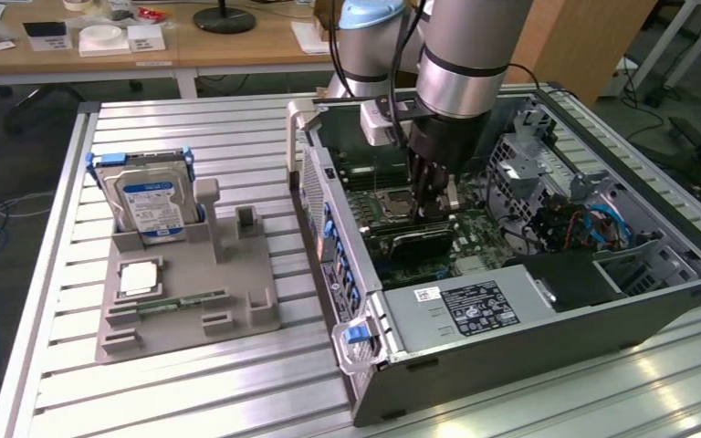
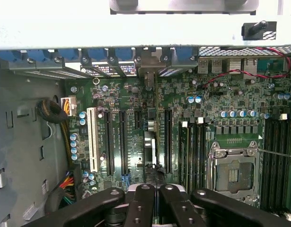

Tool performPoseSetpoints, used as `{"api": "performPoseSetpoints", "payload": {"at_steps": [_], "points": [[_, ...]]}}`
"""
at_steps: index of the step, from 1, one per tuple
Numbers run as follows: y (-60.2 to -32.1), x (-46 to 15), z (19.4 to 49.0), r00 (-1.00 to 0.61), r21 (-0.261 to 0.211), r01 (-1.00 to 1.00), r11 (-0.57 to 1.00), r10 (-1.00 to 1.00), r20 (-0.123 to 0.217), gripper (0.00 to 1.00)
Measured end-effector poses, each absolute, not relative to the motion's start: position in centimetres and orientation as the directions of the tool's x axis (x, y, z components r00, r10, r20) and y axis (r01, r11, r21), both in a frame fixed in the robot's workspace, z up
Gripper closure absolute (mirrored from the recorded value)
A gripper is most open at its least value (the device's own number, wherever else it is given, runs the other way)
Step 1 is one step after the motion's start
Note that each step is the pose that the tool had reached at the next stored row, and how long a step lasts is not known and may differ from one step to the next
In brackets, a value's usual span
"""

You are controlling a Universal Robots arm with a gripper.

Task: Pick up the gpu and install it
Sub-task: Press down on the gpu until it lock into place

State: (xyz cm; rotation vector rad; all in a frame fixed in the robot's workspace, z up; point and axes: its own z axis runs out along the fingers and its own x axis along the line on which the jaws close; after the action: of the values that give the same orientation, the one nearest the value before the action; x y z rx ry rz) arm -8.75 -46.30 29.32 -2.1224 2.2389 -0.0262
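Note:
The gpu (image 1: 416, 240) stands on edge on the motherboard inside the open computer case (image 1: 509, 360), dark shroud up. In the wrist view the gpu (image 2: 150, 142) appears edge-on as a thin strip in line with a long slot, its metal bracket end at the case's rear wall. My gripper (image 1: 434, 215) reaches straight down into the case right over the card. The black fingers (image 2: 145, 198) are pressed together, the gripper (image 2: 156, 190) shut directly above the card's upper edge. The tips do not pinch that edge.
A grey fixture (image 1: 241, 315) on the slatted table at the exterior view's left holds a silver hard drive (image 1: 150, 203) and a narrow green memory stick (image 1: 180, 302). Around the card are the CPU socket (image 2: 233, 174), empty slots, cables (image 1: 588, 228) and the power supply (image 1: 473, 306).

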Motion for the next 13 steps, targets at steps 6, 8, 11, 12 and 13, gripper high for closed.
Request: {"api": "performPoseSetpoints", "payload": {"at_steps": [6,8,11,12,13], "points": [[-46.30,-8.75,29.32,-0.053,-0.051,-0.997,0.054,-0.998,-0.029,0.89],[-46.29,-8.75,29.24,-0.053,-0.051,-0.997,0.054,-0.998,-0.029,0.89],[-46.30,-8.75,29.03,-0.053,-0.051,-0.997,0.054,-0.998,-0.029,0.89],[-46.30,-8.75,29.04,-0.053,-0.051,-0.997,0.054,-0.998,-0.029,0.89],[-46.30,-8.75,29.03,-0.053,-0.051,-0.997,0.054,-0.998,-0.029,0.89]]}}
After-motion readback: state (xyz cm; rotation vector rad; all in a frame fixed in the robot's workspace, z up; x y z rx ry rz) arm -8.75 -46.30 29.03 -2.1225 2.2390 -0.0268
